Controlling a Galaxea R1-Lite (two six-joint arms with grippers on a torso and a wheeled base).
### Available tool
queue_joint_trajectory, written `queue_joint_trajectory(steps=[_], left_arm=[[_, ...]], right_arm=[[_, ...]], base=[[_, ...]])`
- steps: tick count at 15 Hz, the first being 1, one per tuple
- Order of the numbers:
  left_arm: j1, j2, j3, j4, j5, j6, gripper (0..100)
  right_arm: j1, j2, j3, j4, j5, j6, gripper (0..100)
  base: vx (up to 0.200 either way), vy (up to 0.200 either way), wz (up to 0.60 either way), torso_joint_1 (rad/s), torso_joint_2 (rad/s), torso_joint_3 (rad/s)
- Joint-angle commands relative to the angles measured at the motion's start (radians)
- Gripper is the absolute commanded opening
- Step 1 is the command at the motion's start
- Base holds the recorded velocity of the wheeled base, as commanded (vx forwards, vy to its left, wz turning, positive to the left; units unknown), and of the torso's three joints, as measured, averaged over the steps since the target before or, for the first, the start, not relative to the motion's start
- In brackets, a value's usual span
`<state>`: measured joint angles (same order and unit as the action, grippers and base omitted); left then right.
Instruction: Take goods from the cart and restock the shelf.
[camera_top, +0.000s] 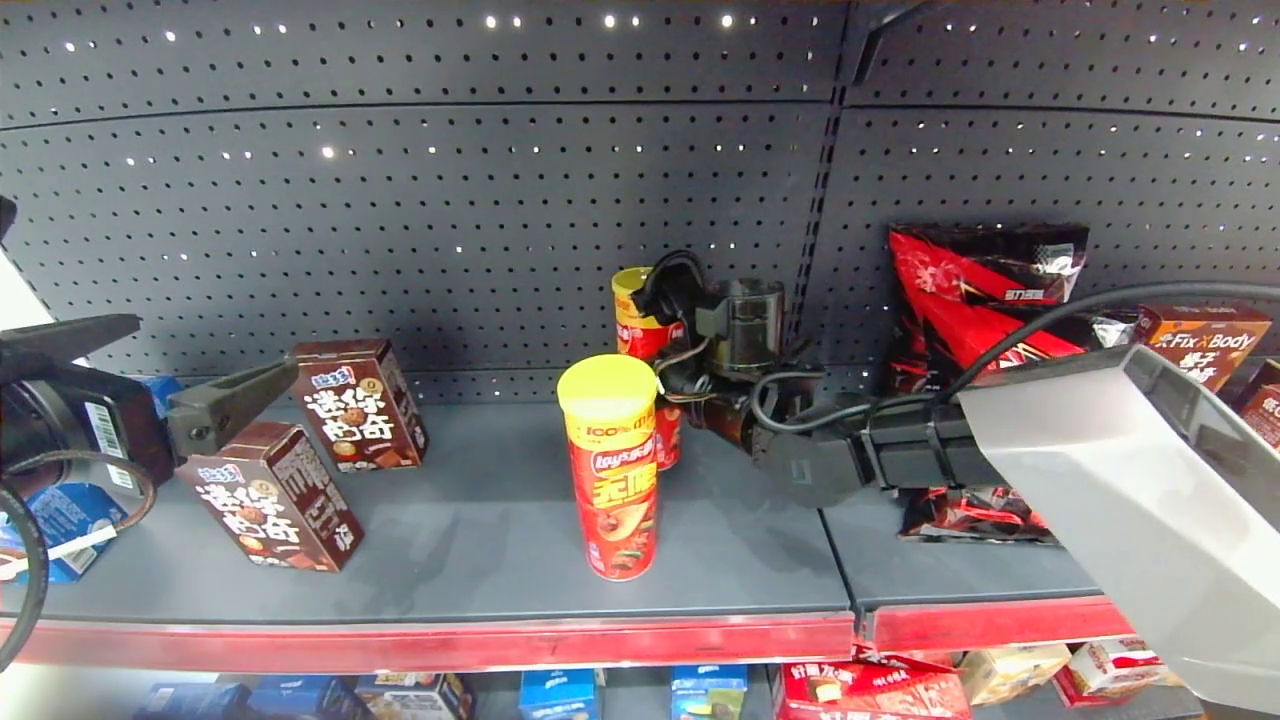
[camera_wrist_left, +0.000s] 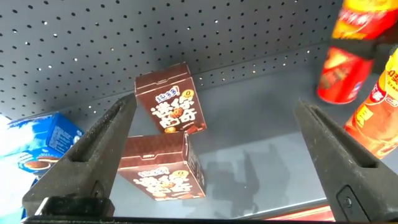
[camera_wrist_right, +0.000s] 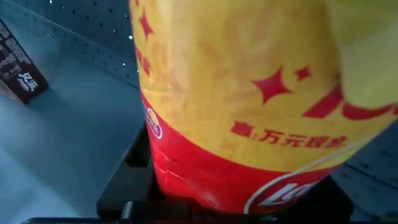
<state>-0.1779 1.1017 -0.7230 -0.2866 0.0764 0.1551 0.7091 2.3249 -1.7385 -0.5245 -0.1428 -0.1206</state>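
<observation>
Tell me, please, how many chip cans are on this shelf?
2. The front can stands mid-shelf near the edge; the rear can is behind it by the back panel, gripped by the right end effector. The arm may hide more.

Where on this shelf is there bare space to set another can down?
Bare shelf lies between the front brown box and the front can, and from that can right to the red bags. Crowded: back centre, where the right hand grips the rear can.
</observation>
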Motion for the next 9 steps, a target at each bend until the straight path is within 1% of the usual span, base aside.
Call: queue_joint_trajectory(steps=[1,5,9], left_arm=[[0.000,0.004,-0.004,0.000,0.000,0.001,100],[0.000,0.003,-0.004,0.000,0.000,0.001,100],[0.000,0.001,-0.004,-0.003,0.000,0.012,100]], right_arm=[[0.000,0.024,-0.003,-0.002,0.000,-0.001,0],[-0.002,0.022,0.004,-0.005,0.000,-0.002,0],[0.007,0.022,0.001,-0.005,-0.008,-0.008,0]], base=[[0.000,0.000,0.00,0.000,0.00,0.000],[0.000,0.000,0.00,0.000,0.00,0.000],[0.000,0.000,0.00,0.000,0.00,0.000]])
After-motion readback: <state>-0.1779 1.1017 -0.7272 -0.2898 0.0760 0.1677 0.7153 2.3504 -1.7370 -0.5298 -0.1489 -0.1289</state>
